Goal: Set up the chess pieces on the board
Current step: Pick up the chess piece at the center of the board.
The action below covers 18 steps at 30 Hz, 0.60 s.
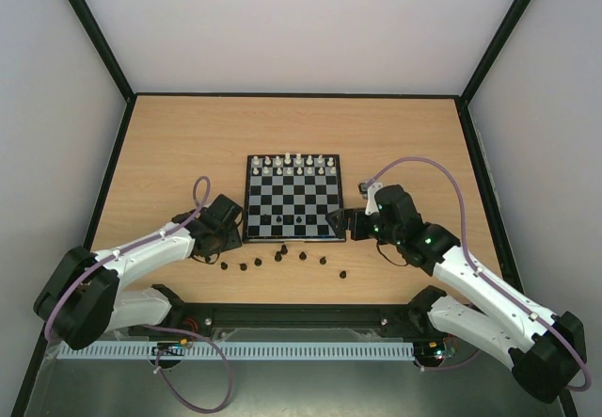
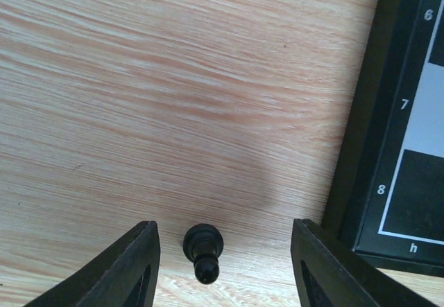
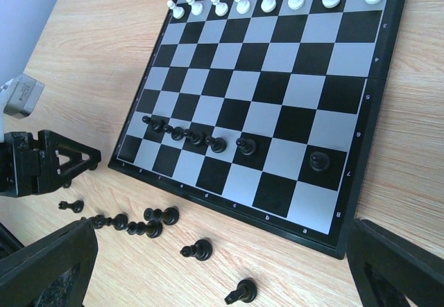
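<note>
Left pincer point(image 2: 223, 234) is wide open and empty, straddling a black piece point(image 2: 202, 250) lying on the desk point(image 2: 173, 113) beside the board point(image 2: 388, 147), toward the desk's near edge. Right pincer point(image 3: 222, 234) also gapes empty. If you close off-centre, that small round piece likely squirts out.

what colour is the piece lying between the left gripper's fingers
Black; the piece shows best in the left wrist view.
</note>
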Available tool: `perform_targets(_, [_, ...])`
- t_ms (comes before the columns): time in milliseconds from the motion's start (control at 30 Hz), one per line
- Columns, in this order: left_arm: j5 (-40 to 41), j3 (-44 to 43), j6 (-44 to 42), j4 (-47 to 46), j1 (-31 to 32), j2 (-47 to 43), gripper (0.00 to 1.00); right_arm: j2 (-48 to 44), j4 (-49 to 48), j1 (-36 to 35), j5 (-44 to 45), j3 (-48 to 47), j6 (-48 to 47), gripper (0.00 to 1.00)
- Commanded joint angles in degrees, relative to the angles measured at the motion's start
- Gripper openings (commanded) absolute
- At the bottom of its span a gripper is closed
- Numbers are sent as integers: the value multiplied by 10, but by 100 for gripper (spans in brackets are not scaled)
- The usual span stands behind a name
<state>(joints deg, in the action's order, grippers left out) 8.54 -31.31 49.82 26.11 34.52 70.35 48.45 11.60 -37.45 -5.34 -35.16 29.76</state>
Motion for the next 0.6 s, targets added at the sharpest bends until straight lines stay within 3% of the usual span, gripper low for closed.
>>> perform_targets(0, [-5, 9, 7, 10, -3, -8, 53, 1, -7, 2, -12, 7, -7, 99])
perform_targets(433, [3, 12, 7, 22, -2, -23, 23, 4, -11, 2, -19, 10, -7, 99])
perform_targets(567, [1, 14, 7, 21, -2, -22, 21, 4, -12, 2, -21, 10, -7, 99])
